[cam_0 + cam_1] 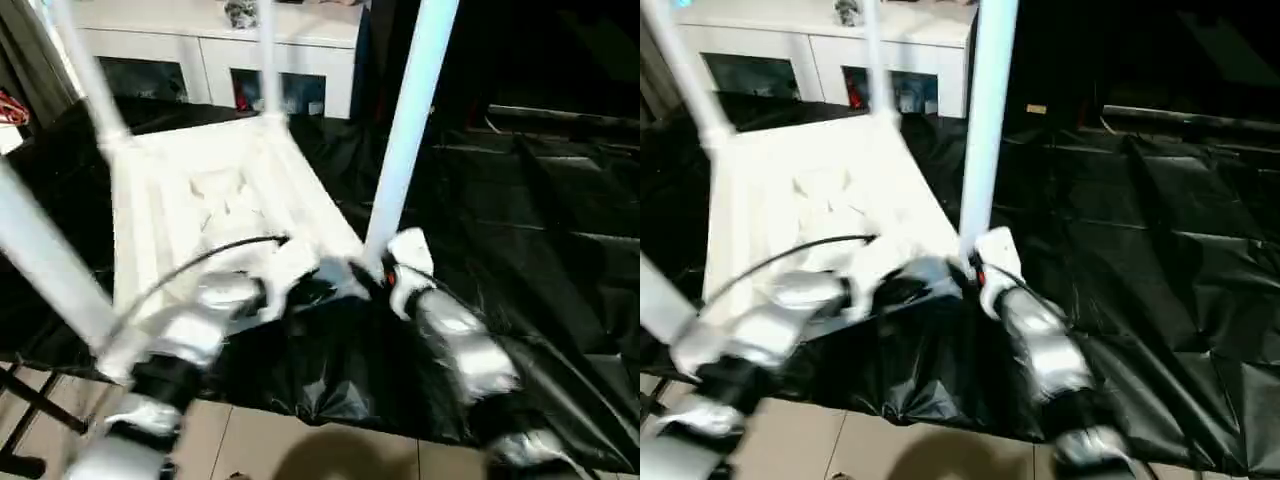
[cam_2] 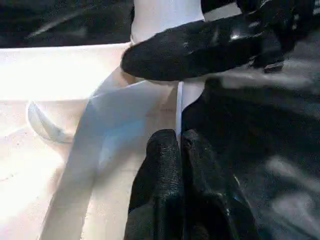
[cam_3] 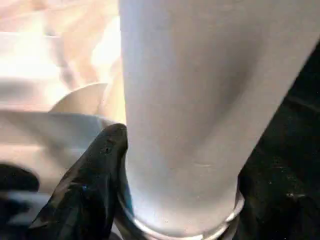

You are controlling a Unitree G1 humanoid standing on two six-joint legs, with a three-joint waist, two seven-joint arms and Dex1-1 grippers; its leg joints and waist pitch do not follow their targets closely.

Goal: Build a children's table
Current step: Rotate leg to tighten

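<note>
Upturned all-white ribbed plastic tabletop [image 1: 215, 205] lies on black sheeting [image 1: 520, 220], legs up. Right gripper [image 1: 372, 272] clasps near-right tapered white tube leg [image 1: 408, 125] at its socket; left gripper [image 2: 179, 150], fingers together, apparently empty, rests at tabletop's rim. Risk: leg half-seated, tipping on release.

Table top [image 1: 160, 215] is looking like white plastic, smooth, ribbed on the upturned side, slightly glossy where light is hitting. Legs [image 1: 405, 130] are showing as white plastic tubes, smooth, satin sheen. Black sheet [image 1: 540, 220] under everything is reading as thin plastic film, wrinkled, shiny, catching highlights along the creases. Forearms [image 1: 455, 335] are looking like silver metal or metallic-painted shells, glossy. Left gripper [image 2: 180, 145] fingers are appearing black, smooth, faintly shiny, rubbery; right gripper [image 3: 180, 200] fingers [image 3: 95, 185] the same. Cabinet [image 1: 210, 40] behind is showing white, matt, with glass doors reflecting. Floor [image 1: 330, 450] is looking like pale smooth tiles.
</note>
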